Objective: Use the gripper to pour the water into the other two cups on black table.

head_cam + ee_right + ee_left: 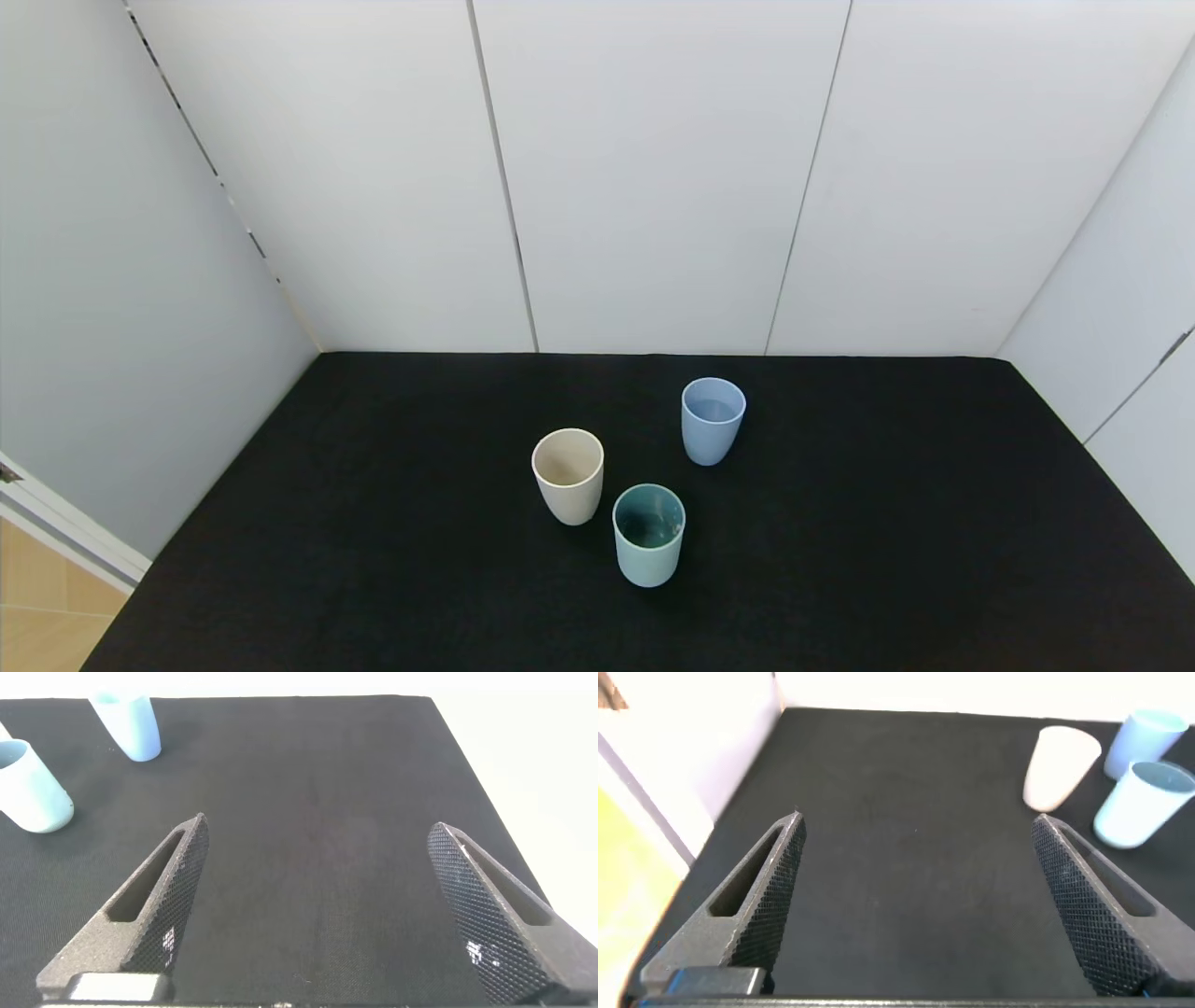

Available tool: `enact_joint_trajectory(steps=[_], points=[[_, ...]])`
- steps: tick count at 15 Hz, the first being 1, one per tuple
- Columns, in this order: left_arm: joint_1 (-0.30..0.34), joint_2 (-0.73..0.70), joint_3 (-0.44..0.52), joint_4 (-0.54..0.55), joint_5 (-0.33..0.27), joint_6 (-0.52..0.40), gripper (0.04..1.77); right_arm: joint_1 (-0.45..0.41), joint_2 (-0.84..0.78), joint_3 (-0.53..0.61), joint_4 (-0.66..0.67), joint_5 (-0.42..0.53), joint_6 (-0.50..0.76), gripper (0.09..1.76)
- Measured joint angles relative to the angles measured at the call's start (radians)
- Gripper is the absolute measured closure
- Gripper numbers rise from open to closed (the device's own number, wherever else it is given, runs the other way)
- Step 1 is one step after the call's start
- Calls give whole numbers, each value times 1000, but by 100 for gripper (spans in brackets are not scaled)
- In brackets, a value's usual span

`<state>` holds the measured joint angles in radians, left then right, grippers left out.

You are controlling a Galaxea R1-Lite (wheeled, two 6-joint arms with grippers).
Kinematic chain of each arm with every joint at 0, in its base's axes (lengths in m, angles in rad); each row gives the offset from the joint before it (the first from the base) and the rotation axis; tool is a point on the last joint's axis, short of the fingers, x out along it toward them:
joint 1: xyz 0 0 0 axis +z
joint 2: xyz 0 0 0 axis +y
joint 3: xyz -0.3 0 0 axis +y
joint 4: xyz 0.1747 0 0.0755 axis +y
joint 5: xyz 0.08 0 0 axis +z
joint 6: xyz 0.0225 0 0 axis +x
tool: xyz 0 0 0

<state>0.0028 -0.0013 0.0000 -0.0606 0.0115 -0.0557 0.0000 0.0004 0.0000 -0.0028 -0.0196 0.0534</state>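
**Three cups upright on the black table, both grippers spread and holding nothing**

Near the middle of the black table, three handleless cups stand upright in a loose triangle, apart from one another. Taking the beige cup as the centre of a clock in the head view, the periwinkle blue cup sits at about two o'clock and the pale teal cup at about four o'clock, just beside the beige one.

Only the head view looks down into the cups. A faint level sheen of water shows inside the blue cup, and the teal cup's darker inside carries a small glint low down; whether the beige cup holds any liquid cannot be told. Neither arm appears in that view.

The wrist views supply what the head view lacks. The left gripper hangs over bare tabletop with its textured fingers spread wide apart, nothing between them; the three cups stand farther off beyond one fingertip. The right gripper is likewise spread wide over bare table with nothing between its fingers. Its camera catches only the blue and teal cups, both cut by the frame edge, and a sliver of the beige one, plus the table's far edge and side edge.
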Motion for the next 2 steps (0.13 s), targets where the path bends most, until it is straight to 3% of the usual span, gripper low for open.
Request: enact_joint_trajectory(steps=[2], points=[[0,0,0,1,1,-6,9,0,0,0,0,1,-6,14]])
